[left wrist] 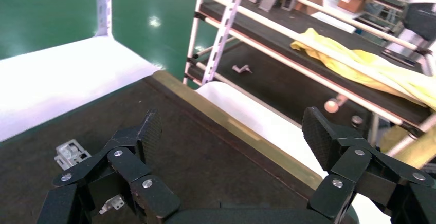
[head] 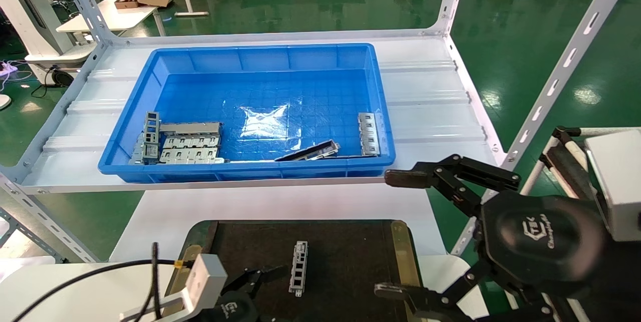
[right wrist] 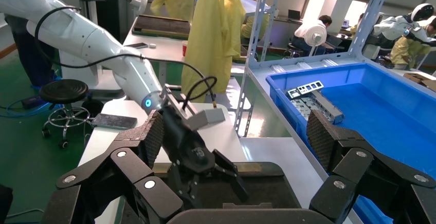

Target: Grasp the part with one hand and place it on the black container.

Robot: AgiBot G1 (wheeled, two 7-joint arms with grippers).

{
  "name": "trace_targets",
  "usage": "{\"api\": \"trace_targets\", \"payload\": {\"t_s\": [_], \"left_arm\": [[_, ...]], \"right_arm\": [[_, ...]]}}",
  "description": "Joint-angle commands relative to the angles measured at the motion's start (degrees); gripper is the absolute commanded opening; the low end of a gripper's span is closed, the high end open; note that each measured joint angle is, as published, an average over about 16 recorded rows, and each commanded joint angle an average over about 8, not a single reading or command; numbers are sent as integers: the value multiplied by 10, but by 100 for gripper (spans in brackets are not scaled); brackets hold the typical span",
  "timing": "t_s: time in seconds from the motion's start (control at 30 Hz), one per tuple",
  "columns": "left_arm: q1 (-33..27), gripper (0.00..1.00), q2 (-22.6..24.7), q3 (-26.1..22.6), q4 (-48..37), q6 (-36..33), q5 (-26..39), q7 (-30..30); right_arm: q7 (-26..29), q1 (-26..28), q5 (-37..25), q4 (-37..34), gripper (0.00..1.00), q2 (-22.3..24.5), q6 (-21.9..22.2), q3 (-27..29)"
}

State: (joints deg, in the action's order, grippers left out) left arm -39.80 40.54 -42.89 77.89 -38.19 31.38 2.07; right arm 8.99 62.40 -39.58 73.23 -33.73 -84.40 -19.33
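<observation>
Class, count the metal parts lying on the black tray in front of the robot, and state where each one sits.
1. A single silver part lies near the middle of the black tray, beside the open left gripper. More could be hidden under the grippers.

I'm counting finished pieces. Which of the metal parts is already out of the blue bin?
The part lying on the black container, just beside the left end effector. All the other metal pieces are inside the blue bin.
</observation>
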Motion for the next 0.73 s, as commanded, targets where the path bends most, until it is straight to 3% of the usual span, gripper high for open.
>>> {"api": "trace_targets", "payload": {"t_s": [0.03, 0.37, 0.73], "left_arm": [[-2, 100, -12, 4, 0, -24, -3, 5], [-1, 100, -64, 24, 0, -98, -23, 17], [-4, 100, -70, 30, 0, -117, -34, 16]], "right_arm": [[0, 0, 0, 0, 100, 0, 0, 0], [0, 0, 0, 0, 100, 0, 0, 0], [0, 0, 0, 0, 100, 0, 0, 0]]}}
